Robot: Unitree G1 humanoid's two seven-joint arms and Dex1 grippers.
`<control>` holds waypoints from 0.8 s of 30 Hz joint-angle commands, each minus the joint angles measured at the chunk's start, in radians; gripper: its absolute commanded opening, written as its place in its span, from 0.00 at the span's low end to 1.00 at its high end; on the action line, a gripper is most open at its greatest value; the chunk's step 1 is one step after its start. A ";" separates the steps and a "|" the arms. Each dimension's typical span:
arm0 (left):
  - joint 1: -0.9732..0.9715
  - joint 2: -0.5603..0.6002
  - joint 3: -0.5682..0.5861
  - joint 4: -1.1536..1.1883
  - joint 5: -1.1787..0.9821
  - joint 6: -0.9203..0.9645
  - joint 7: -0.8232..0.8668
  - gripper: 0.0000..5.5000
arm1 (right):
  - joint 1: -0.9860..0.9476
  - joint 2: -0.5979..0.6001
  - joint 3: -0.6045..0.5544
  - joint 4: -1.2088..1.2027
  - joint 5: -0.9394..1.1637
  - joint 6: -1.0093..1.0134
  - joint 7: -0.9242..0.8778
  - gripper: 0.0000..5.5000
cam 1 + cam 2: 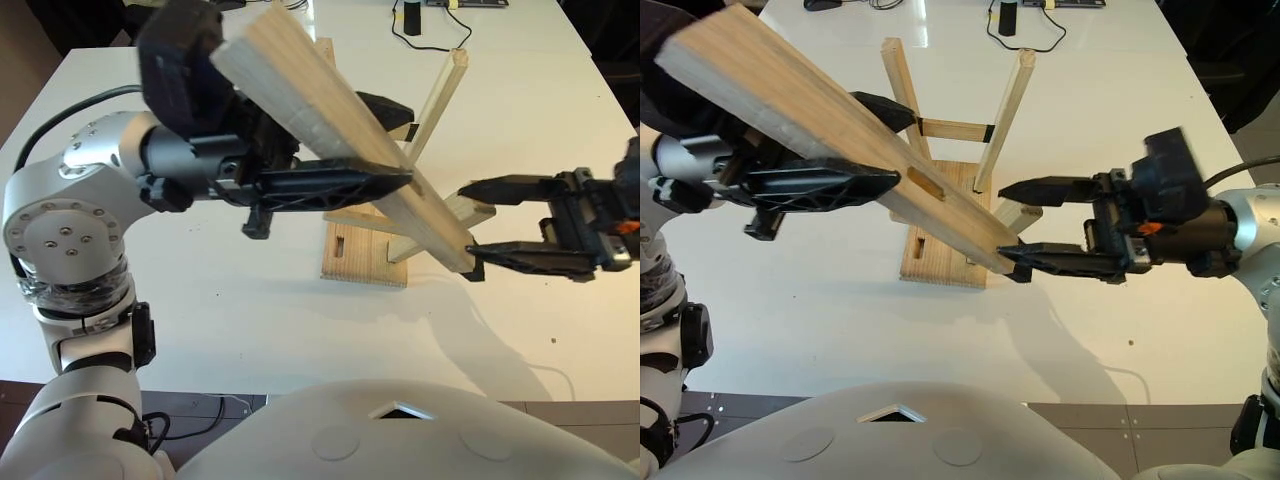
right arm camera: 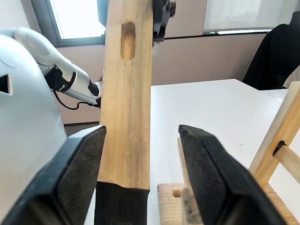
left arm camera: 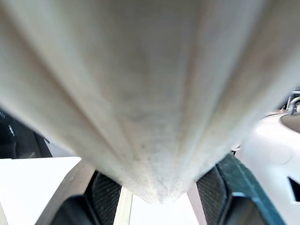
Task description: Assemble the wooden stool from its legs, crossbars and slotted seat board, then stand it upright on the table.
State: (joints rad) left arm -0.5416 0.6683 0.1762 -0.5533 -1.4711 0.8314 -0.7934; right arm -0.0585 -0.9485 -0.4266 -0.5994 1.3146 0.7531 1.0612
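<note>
Clamping slotted board, left end effector (tilted)

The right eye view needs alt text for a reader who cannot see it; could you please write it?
The left gripper holds a long slotted plank tilted above the white table, its lower end between the fingers of the open right gripper. Behind it, the seat board lies flat with two legs standing up from it, joined by a crossbar.

No writing or numbers can be read. The board and table show no legible marks.
</note>
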 commanded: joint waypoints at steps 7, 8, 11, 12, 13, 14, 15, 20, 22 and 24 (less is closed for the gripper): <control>-0.027 0.265 0.215 0.196 0.031 -0.008 -0.114 0.37 | 0.008 0.038 -0.157 0.199 0.120 -0.001 -0.110 0.51; -0.019 0.303 0.208 0.255 0.120 -0.038 -0.169 0.37 | 0.039 0.047 -0.169 0.200 0.091 -0.008 -0.105 0.51; 0.007 0.364 0.161 0.414 0.351 -0.155 -0.319 0.37 | 0.101 0.076 -0.186 0.182 0.026 -0.030 -0.088 0.51; 0.022 0.367 0.137 0.458 0.425 -0.207 -0.362 0.37 | 0.113 0.082 -0.183 0.178 0.003 -0.038 -0.083 0.51; 0.036 0.365 0.118 0.490 0.475 -0.240 -0.397 0.37 | 0.122 0.085 -0.178 0.176 -0.023 -0.047 -0.077 0.51; 0.057 0.361 0.098 0.510 0.530 -0.283 -0.431 0.37 | 0.127 0.087 -0.171 0.176 -0.044 -0.053 -0.069 0.51; 0.084 0.346 0.080 0.524 0.585 -0.339 -0.462 0.37 | 0.134 0.087 -0.162 0.178 -0.067 -0.058 -0.059 0.51; 0.228 0.247 -0.008 0.449 0.689 -0.440 -0.527 0.37 | 0.163 0.071 -0.110 0.201 -0.199 -0.099 0.020 0.51; 0.256 0.206 -0.024 0.433 0.667 -0.407 -0.527 0.37 | 0.160 0.073 -0.094 0.211 -0.232 -0.111 0.041 0.51; 0.276 0.155 -0.027 0.475 0.678 -0.408 -0.500 0.37 | 0.138 0.081 -0.078 0.228 -0.236 -0.110 0.050 0.51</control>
State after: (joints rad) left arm -0.2881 0.8730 0.1546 -0.1075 -0.7971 0.4166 -1.3120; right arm 0.1042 -0.8671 -0.5231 -0.3864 1.0959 0.6537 1.0956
